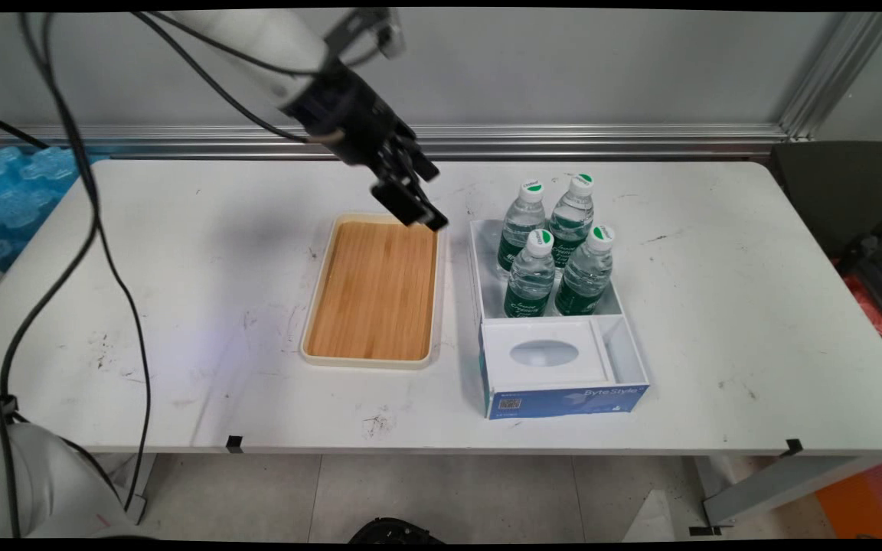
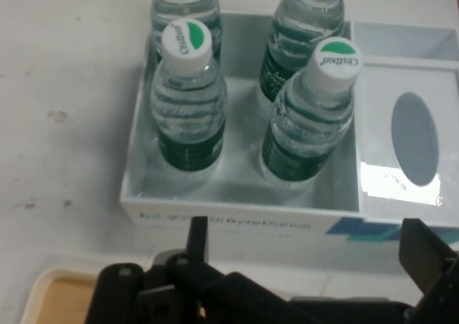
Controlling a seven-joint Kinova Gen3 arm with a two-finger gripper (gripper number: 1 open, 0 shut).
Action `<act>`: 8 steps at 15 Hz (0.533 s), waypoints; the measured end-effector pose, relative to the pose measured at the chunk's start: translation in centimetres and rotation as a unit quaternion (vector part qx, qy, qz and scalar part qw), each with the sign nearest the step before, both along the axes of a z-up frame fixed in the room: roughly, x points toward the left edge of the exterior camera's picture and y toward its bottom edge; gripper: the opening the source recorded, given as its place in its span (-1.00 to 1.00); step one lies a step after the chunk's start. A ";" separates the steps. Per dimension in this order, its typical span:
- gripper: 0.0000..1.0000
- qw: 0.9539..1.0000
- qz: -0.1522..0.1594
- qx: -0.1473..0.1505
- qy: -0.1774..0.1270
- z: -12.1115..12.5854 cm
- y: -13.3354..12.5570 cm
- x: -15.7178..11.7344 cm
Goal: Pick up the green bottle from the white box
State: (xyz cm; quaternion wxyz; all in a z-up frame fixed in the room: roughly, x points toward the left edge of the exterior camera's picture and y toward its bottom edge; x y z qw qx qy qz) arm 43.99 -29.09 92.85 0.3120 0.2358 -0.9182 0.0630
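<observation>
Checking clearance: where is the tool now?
Main view: the tool hangs open above the wooden tray's far right corner, left of the box of bottles.

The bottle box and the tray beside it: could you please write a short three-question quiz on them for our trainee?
1. How many water bottles stand in the white box?
2. True or false: the wooden tray holds one bottle.
3. The hand hangs over: A) the tray's far right corner, B) the bottles, C) the table's near edge.

Key: 1. four, all upright, in the box's far compartment; 2. false, nothing lies in it; 3. A, and the hand is open, holding nothing.
</observation>
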 end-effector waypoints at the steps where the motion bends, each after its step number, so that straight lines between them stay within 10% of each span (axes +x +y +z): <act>1: 1.00 1.000 -0.002 0.002 0.000 -0.7 -0.3 -0.6; 8: 1.00 1.000 -0.024 0.007 0.007 -5.8 -2.4 -5.3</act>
